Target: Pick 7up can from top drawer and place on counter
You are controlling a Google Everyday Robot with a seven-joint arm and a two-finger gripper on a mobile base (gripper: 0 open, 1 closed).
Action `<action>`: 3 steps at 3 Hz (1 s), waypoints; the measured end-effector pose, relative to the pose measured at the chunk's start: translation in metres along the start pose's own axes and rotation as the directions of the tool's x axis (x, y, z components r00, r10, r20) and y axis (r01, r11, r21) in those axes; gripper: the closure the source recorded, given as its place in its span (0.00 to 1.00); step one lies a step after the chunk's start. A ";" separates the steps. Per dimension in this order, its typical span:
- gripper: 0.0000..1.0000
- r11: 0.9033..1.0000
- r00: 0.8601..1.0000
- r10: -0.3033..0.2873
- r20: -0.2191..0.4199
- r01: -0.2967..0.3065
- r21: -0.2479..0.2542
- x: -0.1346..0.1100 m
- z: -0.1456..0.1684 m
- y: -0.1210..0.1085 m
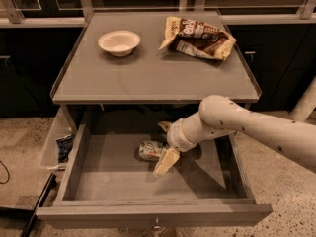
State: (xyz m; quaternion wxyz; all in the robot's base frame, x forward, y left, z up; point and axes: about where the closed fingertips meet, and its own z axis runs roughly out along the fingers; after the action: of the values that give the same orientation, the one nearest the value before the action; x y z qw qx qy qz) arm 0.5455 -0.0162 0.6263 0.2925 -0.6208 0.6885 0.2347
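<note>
The 7up can (147, 150) lies on its side on the flat bottom of the open top drawer (148, 214), near the middle. My gripper (161, 148) reaches down into the drawer from the right on a white arm. It is open, with one cream finger (166, 162) in front of the can's right end and the other finger just behind it. The can rests on the drawer bottom. The grey counter (148, 75) is directly above the drawer.
A white bowl (119, 42) stands at the counter's back left and a brown-and-cream snack bag (197, 37) lies at the back right. A clear side bin holding a blue packet (64, 147) hangs left of the drawer. Speckled floor surrounds the unit.
</note>
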 end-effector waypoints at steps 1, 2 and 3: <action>0.18 1.000 0.999 0.029 0.027 -0.028 -0.013 0.000 0.011 0.000; 0.41 0.999 0.999 0.029 0.027 -0.029 -0.014 0.000 0.011 0.000; 0.65 0.999 0.999 0.029 0.027 -0.029 -0.014 0.000 0.011 0.000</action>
State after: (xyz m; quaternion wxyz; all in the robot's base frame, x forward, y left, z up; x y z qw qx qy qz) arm 0.5463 -0.0085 0.6185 0.2943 -0.6094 0.6917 0.2521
